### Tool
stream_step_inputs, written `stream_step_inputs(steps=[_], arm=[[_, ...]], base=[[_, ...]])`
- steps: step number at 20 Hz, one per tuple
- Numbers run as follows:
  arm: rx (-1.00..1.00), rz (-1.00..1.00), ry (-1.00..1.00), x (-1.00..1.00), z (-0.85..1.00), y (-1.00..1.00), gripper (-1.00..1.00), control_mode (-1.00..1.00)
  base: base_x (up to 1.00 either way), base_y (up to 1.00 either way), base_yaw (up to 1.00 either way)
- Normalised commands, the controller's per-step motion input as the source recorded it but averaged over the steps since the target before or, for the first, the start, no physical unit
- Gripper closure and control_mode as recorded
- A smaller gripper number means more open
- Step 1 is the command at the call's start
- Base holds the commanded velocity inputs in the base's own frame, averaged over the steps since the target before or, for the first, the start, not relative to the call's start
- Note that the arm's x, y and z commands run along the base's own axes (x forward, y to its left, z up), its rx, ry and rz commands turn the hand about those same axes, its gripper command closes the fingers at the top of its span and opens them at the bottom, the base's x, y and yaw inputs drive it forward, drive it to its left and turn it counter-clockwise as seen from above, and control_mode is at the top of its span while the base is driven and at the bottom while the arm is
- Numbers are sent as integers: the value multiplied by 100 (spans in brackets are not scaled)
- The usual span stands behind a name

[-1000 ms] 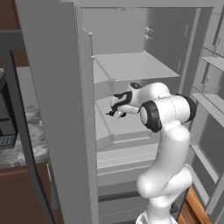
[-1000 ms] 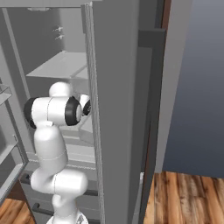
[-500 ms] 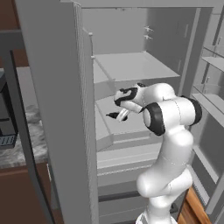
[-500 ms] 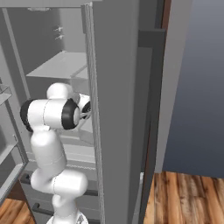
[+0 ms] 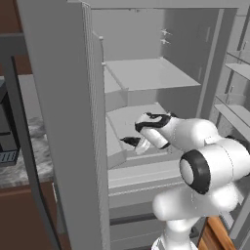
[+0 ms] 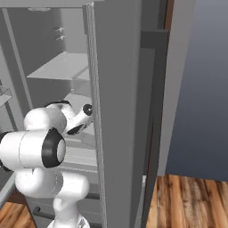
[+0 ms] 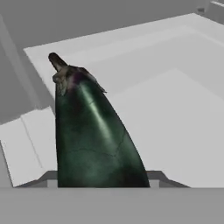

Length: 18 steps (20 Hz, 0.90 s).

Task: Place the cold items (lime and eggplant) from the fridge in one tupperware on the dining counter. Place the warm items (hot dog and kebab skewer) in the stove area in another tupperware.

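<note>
The gripper (image 5: 131, 142) is reaching into the open fridge (image 5: 146, 83) and is closing partway around one eggplant (image 7: 94, 135), which is sitting between the jaws above the middle shelf (image 7: 175, 109). In the hand view its stem is pointing toward 11 o'clock. The glossy skin is likely slippery and the body firm, moderately heavy; gripping the thick middle is advisable. Count: one eggplant.

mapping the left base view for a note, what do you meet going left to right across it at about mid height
dark appliance on the stone counter → open fridge door → pincer → white arm → door shelves
</note>
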Motion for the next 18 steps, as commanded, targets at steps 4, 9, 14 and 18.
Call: stream_step_inputs(steps=[4,9,14,18], arm=[[-17,-4,12,-100,44,3,100,-100],[-6,-27,17,-100,58,-11,100,-100],[-2,-43,14,-97,46,-33,100,-100],[-4,-49,1,-100,6,-27,100,-100]], base=[[0,0,0],[0,0,0],[0,0,0],[0,0,0]])
